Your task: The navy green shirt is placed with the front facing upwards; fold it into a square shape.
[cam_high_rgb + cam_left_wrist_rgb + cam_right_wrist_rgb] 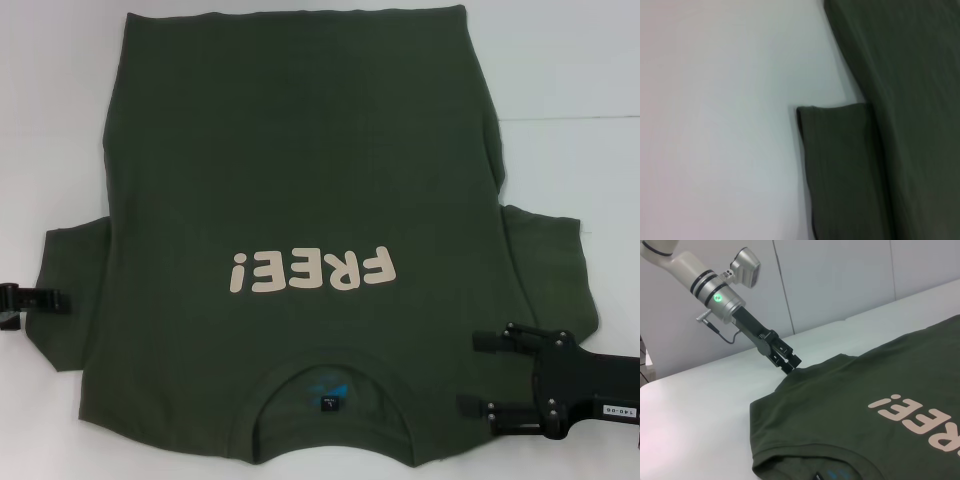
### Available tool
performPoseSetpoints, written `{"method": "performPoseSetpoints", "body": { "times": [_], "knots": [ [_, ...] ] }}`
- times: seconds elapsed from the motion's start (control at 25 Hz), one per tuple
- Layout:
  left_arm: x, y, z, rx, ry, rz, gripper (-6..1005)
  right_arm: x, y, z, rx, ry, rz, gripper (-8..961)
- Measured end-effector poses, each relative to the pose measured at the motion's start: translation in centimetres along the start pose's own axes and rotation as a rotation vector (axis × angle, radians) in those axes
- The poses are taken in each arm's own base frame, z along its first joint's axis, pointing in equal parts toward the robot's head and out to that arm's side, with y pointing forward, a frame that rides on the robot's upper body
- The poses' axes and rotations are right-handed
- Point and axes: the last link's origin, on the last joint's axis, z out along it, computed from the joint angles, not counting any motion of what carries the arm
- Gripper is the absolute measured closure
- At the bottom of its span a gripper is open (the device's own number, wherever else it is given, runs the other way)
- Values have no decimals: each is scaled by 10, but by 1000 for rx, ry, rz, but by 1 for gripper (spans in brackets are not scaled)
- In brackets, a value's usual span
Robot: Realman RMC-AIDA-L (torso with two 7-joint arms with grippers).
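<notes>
the shirt (300,200) lies flat, print up, on the white table (570,80). the left gripper (791,365) is open at its left sleeve edge; the right gripper (478,372), fingers spread, hovers over the right shoulder.

Lab: bare white table (560,60), panelled wall (840,285)

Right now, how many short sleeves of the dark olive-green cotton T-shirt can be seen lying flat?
2: one short sleeve on the robot's left beside the left tool, the other sleeve on its right, spread beyond the right tool.

Head view looks straight down; both wrist views share the shirt's (300,200) left sleeve.
</notes>
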Motion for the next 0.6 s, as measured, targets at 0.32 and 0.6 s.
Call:
{"method": "performPoseSetpoints", "body": {
  "times": [0.32,0.6],
  "knots": [
    [-1,3,2,-8,-14,7,125,0,0,0,2,1,-1,41],
    [-3,8,7,-20,-33,11,128,0,-1,0,3,1,-1,42]
  ]
}}
